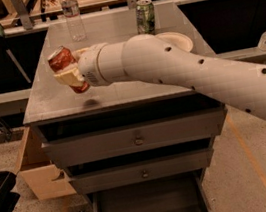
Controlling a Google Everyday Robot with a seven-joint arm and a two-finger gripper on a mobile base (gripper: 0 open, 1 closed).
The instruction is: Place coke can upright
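The red coke can [62,60] with a silver top is held in my gripper [70,74], tilted with its top leaning to the left. It hangs a little above the left part of the grey cabinet top [120,87], and its shadow lies on the surface just below. My gripper's cream-coloured fingers [68,77] are shut around the can's middle. My white arm [177,70] reaches in from the right across the cabinet top.
A clear plastic bottle [72,14] stands at the back left and a green can [145,17] at the back middle. A white bowl [179,41] is partly hidden behind my arm. Drawers [137,138] are below. A cardboard box [37,167] sits on the floor at left.
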